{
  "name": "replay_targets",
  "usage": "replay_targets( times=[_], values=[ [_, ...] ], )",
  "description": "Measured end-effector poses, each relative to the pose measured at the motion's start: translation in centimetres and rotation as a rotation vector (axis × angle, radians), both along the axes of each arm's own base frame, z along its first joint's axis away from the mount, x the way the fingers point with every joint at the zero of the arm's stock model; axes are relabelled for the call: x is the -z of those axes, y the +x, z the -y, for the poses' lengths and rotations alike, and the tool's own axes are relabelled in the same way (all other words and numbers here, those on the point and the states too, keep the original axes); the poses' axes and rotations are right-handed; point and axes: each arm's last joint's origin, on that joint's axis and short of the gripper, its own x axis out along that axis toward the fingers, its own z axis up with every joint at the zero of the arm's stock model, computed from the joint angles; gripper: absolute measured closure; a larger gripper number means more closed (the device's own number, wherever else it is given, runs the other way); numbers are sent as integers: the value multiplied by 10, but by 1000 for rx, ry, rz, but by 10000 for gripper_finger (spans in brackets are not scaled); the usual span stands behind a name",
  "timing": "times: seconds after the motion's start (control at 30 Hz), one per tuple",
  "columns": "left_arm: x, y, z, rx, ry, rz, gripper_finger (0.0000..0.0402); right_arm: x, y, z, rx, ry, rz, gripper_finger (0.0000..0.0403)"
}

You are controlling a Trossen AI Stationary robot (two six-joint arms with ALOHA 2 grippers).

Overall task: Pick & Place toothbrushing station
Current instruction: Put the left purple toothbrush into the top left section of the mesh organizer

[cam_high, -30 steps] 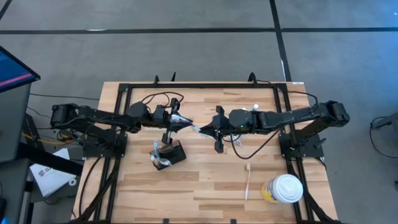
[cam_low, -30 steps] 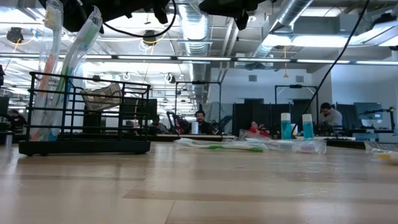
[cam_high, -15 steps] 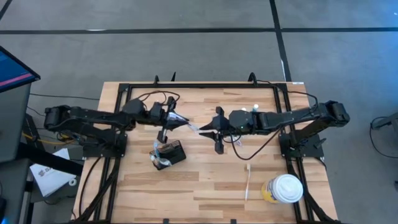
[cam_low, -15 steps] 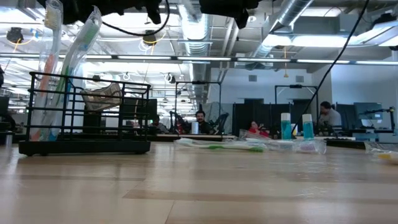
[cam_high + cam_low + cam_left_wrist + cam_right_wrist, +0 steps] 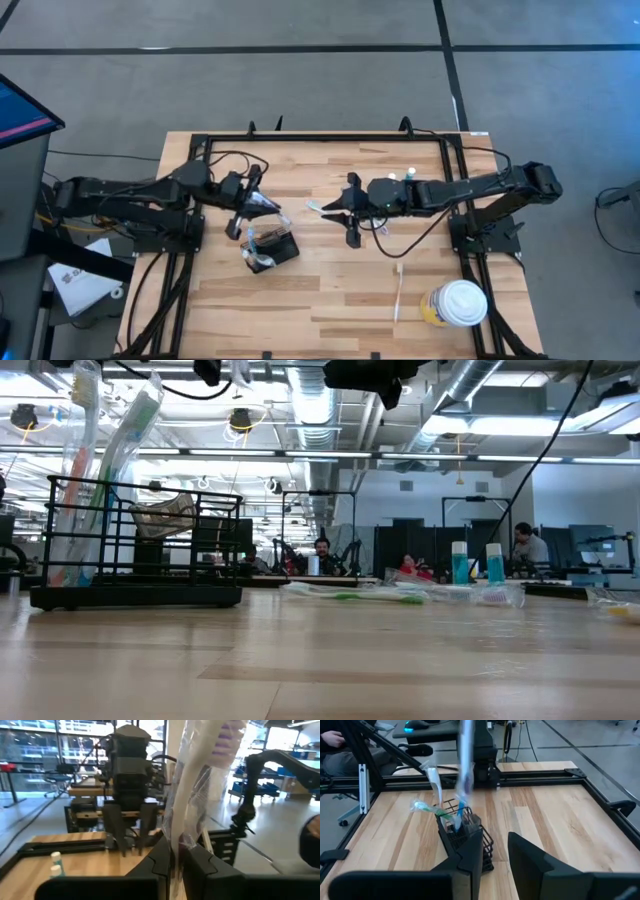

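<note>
**While the left gripper carries a wrapped toothbrush, the holder sits just below it**

As you look down from above, the left gripper (image 5: 262,205) is pinched tight on a wrapped toothbrush (image 5: 192,795), which stands up out of the closed fingers in the left wrist view. The toothbrushing station (image 5: 272,247) rests on the surface (image 5: 330,290) just nearer the front edge than that gripper, with other brushes already standing in it. That is the relation your next move turns on: the holder lies below and slightly toward the front, so the brush's long axis probably has to come upright over an open cell. The left arm is clearly the nearer one. The right gripper (image 5: 345,210) hovers mid-surface with its fingers parted and nothing between them, well to the side of the holder. A spare toothbrush (image 5: 398,292) lies beside the white-lidded cup (image 5: 458,303).
</note>
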Motion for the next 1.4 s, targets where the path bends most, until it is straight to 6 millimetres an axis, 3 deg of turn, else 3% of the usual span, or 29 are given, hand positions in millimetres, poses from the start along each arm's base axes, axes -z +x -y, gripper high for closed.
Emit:
replay_targets(
  times=[0.53, 0.9, 1.4],
  values=[
    [10, -27, 23, 125, 1, -134, 385, 2, -1, 0, 0, -2, -25, 321],
    [31, -55, 21, 111, -27, -99, 384, 9, 3, 0, 0, -4, -47, 321],
    [52, -70, 20, 108, -32, -195, 384, 8, 3, 0, -1, -4, -44, 321]
  ],
)
